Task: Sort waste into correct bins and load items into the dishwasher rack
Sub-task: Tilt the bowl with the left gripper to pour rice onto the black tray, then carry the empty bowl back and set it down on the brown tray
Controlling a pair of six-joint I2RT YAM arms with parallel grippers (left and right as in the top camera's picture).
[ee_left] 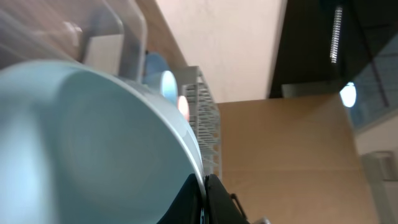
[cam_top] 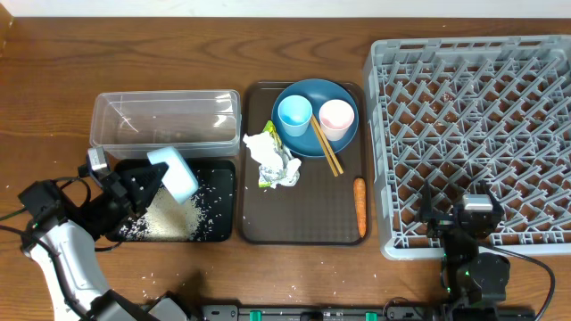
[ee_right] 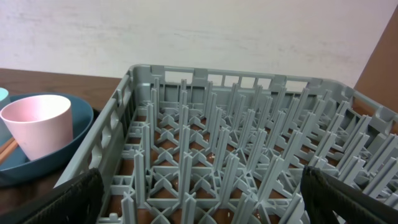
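Note:
My left gripper [cam_top: 147, 183] is shut on the rim of the light blue bowl [cam_top: 174, 171], held tipped on its side over the black tray [cam_top: 221, 171]. White rice [cam_top: 169, 217] lies heaped in that tray. In the left wrist view the bowl [ee_left: 74, 137] fills the left half of the frame, its rim pinched at the gripper [ee_left: 205, 199]. The dark blue dish [cam_top: 312, 89] holds a light blue cup [cam_top: 295, 114], a pink cup [cam_top: 336, 119] and chopsticks [cam_top: 326, 148]. Tissue [cam_top: 268, 156], a wrapper [cam_top: 268, 176] and a carrot [cam_top: 359, 205] lie nearby. My right gripper [ee_right: 202, 199] hangs open over the grey rack [ee_right: 236, 143].
The clear tub [cam_top: 165, 95] stands behind the black tray, with a few grains inside. A dark brown serving tray [cam_top: 294, 223] carries the dish and the waste. Stray rice grains dot the black tray. The rack [cam_top: 473, 125] fills the right side.

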